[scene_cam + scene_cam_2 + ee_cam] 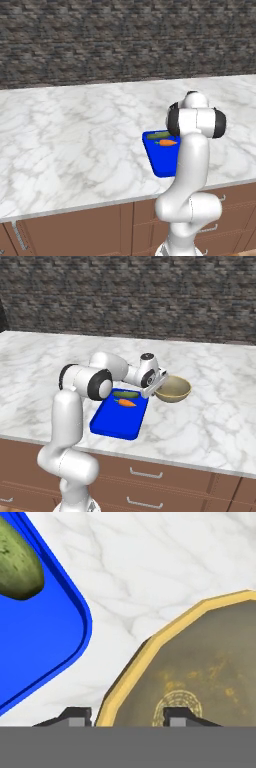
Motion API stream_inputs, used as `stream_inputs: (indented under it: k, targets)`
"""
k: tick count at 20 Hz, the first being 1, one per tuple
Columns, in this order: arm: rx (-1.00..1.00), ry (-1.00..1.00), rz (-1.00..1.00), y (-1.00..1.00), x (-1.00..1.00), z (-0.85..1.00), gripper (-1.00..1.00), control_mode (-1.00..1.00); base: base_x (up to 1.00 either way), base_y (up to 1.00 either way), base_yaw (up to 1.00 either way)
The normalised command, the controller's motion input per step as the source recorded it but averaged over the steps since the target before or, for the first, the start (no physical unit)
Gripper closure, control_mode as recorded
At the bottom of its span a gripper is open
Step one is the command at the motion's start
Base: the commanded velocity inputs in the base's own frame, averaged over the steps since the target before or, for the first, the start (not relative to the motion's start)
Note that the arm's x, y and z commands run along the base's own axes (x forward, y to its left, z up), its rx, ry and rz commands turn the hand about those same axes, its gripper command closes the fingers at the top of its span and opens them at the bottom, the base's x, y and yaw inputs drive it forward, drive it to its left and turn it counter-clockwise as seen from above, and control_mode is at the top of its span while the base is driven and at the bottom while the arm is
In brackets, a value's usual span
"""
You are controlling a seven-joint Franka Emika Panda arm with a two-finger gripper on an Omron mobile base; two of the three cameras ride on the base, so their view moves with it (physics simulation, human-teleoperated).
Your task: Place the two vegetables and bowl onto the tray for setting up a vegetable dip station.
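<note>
The blue tray lies on the white marble counter near its front edge, above brown drawer fronts. On the tray's far end rest the two vegetables: the dark green cucumber lies farthest back, and the orange carrot with its green top lies just in front of it, roughly parallel. In the left base view the tray is partly hidden behind the white arm, with the cucumber and carrot showing on it.

The tan bowl sits on the counter just beside the tray's far right corner, apart from the tray and upright. The arm reaches forward over the tray, and the gripper is down at the bowl's near-left rim.

In the hand view the fingers straddle the yellowish rim of the bowl: one tip stands outside the bowl over the marble, the other inside the hollow. They are partly apart with the rim between them; whether they actually press on the rim cannot be told. The rounded corner of the tray and one end of the cucumber show at the upper left of that view, with bare marble between the tray and the bowl.

A dark stone wall runs behind the counter.
</note>
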Motion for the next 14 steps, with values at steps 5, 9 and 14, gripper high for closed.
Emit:
stream_inputs:
  k: [5, 9, 14]
  targets:
    - [0.00, 0.00, 0.00, 0.00, 0.00, 0.00, 1.00, -1.00, 0.00, 0.00, 0.00]
    - [0.00, 0.00, 0.00, 0.00, 0.00, 0.00, 1.00, -1.00, 0.00, 0.00, 0.00]
    - [0.00, -0.05, 0.00, -0.02, -0.05, 0.10, 1.00, -1.00, 0.00, 0.00, 0.00]
